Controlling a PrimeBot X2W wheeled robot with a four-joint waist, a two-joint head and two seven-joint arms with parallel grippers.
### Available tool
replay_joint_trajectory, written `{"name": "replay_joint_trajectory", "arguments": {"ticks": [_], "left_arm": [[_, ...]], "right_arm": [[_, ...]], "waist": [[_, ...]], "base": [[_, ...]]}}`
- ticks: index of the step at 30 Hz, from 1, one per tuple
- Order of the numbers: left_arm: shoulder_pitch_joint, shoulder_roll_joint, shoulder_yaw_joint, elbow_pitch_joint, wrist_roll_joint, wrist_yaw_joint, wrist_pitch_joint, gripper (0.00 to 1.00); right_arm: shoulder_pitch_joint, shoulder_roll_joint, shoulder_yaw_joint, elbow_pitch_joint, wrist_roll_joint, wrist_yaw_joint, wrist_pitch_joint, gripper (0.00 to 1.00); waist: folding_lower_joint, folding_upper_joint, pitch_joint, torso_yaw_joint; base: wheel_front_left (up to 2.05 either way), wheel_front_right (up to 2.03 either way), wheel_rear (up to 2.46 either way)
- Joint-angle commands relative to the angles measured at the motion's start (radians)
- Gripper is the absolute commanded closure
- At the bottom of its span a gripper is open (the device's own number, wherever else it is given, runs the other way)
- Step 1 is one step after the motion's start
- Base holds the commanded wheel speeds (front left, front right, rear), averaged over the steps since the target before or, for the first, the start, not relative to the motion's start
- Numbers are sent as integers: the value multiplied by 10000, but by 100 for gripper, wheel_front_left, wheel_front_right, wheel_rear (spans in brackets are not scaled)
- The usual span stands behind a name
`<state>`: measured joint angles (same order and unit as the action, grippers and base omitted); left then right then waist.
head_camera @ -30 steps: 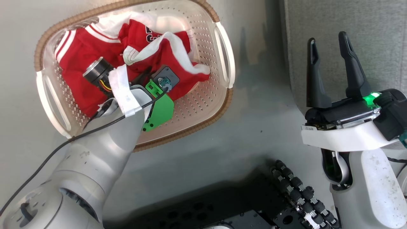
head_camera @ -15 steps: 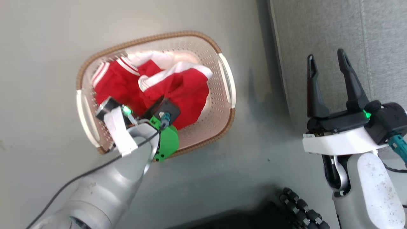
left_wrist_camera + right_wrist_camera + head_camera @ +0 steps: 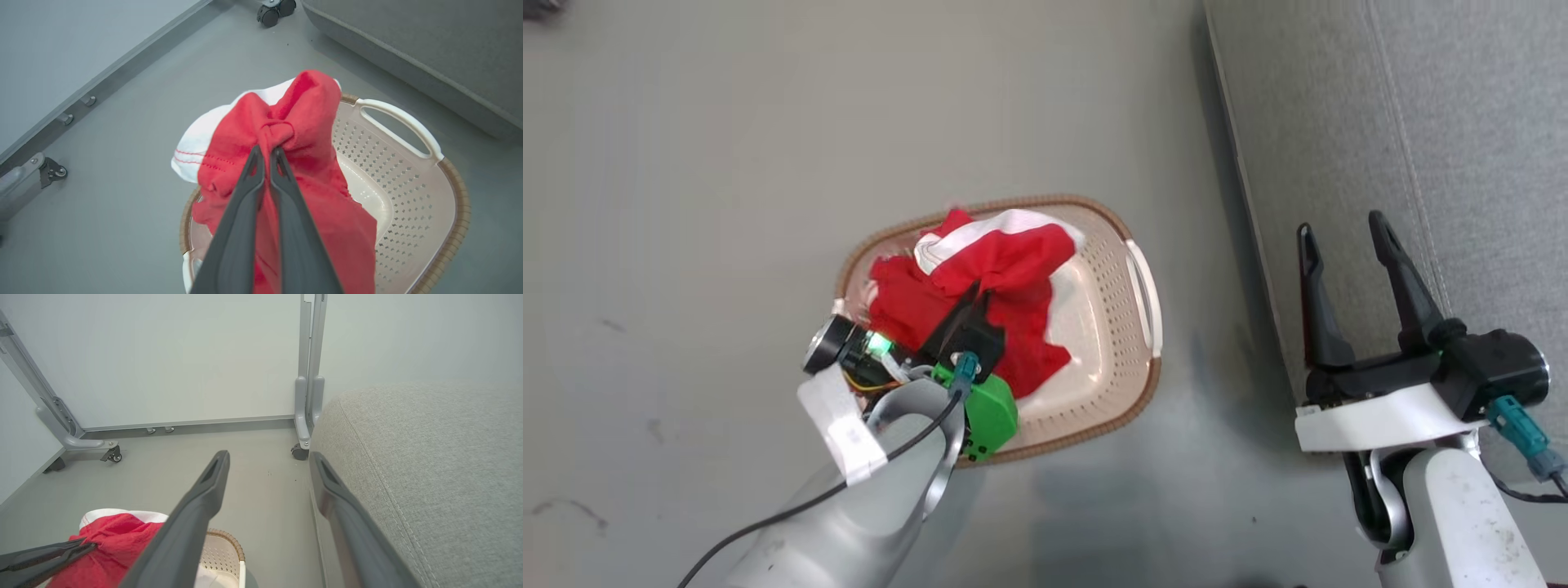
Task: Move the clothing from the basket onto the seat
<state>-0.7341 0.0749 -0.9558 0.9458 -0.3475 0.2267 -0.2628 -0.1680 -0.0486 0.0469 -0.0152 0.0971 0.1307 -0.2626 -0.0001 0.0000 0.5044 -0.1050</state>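
Observation:
The red clothing [image 3: 1005, 253] with white trim hangs bunched above the cream perforated basket [image 3: 1094, 343], which stands on the grey floor. My left gripper [image 3: 978, 296] is shut on a pinched fold at the top of the clothing [image 3: 302, 106], and the fabric drapes down into the basket [image 3: 408, 196]. My right gripper [image 3: 1342, 226] is open and holds nothing, over the edge of the grey seat [image 3: 1421, 122]. The right wrist view has the right gripper [image 3: 269, 457] beside the seat [image 3: 429, 457], with the clothing [image 3: 118, 535] and the basket's rim [image 3: 222, 547] at the lower left.
Grey floor [image 3: 727, 163] surrounds the basket. A white panel on a grey metal frame with casters [image 3: 112, 455] stands beyond it, and another caster [image 3: 300, 451] sits at the seat's corner. The seat's front edge [image 3: 408, 65] runs close to the basket's right handle.
The head camera has pulled back and the picture has shifted. My left gripper has closed on the clothing and lifted it up from the basket's floor. The right gripper stays open by the seat.

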Motion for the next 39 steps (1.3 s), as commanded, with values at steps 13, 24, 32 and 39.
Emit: {"name": "replay_joint_trajectory", "arguments": {"ticks": [13,24,32,39], "left_arm": [[2316,886,2193,-5032,1534,642,-19,100],[3824,803,4357,-9109,2512,363,-18,100],[4490,725,5371,-10954,2849,-25,-17,100],[4593,477,5827,-12183,2939,-496,-19,100]], "right_arm": [[767,-30,180,344,135,1,-33,0],[1294,-30,407,374,262,1,-33,0],[1658,-30,593,340,321,1,-35,0],[1828,-30,543,234,345,1,-35,0]], "waist": [[1,0,-2768,1096],[1,0,-3705,1171],[1,0,-4134,1118],[1,0,-4190,1135]], "base": [[0,0,0],[0,0,0],[0,0,0],[0,0,0]]}}
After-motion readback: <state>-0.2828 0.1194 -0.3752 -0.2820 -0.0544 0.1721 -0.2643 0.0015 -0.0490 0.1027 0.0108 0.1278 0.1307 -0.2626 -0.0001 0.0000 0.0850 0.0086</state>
